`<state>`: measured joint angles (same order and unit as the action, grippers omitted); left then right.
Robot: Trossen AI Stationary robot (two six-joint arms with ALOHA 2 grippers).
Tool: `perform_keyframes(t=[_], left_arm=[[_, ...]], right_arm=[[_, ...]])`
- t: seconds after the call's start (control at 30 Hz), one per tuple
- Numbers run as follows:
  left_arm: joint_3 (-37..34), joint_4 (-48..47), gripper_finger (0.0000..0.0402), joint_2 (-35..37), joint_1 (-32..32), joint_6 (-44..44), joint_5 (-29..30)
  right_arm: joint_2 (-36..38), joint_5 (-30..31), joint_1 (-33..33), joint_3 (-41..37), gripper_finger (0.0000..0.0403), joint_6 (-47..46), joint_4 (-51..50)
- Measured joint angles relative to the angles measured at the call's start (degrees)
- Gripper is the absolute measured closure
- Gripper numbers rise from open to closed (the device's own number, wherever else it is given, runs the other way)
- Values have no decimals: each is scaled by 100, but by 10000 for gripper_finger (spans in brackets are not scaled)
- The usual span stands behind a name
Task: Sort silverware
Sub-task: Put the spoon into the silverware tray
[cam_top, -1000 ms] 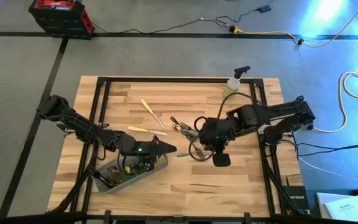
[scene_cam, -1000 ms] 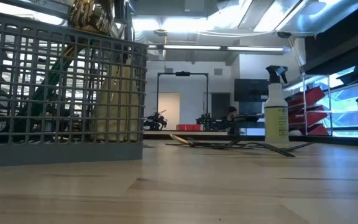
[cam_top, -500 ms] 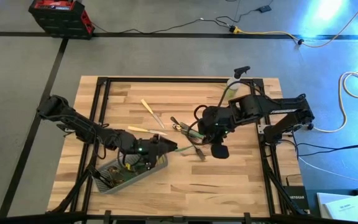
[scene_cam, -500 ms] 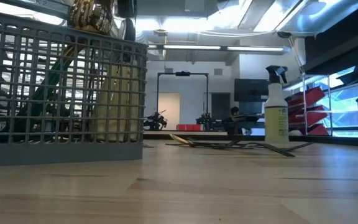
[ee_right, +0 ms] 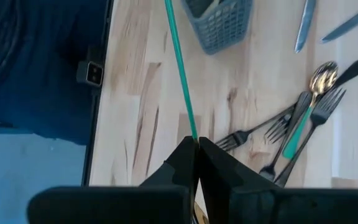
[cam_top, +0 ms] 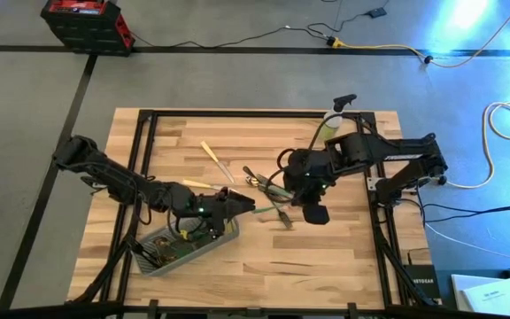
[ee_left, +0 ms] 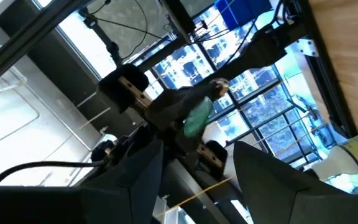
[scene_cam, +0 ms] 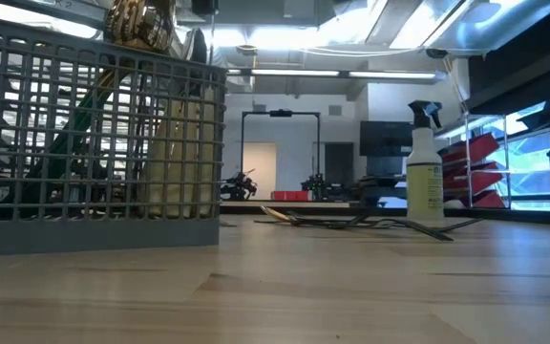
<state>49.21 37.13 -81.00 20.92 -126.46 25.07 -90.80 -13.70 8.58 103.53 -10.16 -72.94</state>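
Note:
My right gripper is shut on a green-handled piece of silverware and hangs over the table's middle. The piece reaches toward the grey mesh caddy, which holds several pieces upright. My left gripper hovers level over the caddy's right end, facing the right gripper. Its fingers stand apart, and the green piece's end shows beyond the gap, untouched. Loose silverware lies flat on the table. My right gripper pinches one end of the slim green handle between its two fingertips. The fingers slant down toward the table's left, and the handle runs on along their line. The piece is lifted clear of the table. The fingers hide which end they have.
A heap of forks and a spoon lies under the right arm. Cream-handled pieces lie farther toward the far left. A spray bottle stands at the far right. The table's near half has bare wood.
My right gripper has gone toward the table's far edge and a little left, lifting the green-handled piece slightly higher and pointing it at the left gripper. My left gripper has rolled about its own line and risen slightly, still over the caddy's right end.

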Motion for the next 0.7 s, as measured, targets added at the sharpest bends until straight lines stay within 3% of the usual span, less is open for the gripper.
perform_keyframes(t=[0.4,0.7], left_arm=[[89,-255,219,3,-29,-175,-279],[87,-207,219,1,-103,-196,-406]], right_arm=[[-5,-113,-577,0,403,274,203],[-37,-439,-562,0,403,263,264]])
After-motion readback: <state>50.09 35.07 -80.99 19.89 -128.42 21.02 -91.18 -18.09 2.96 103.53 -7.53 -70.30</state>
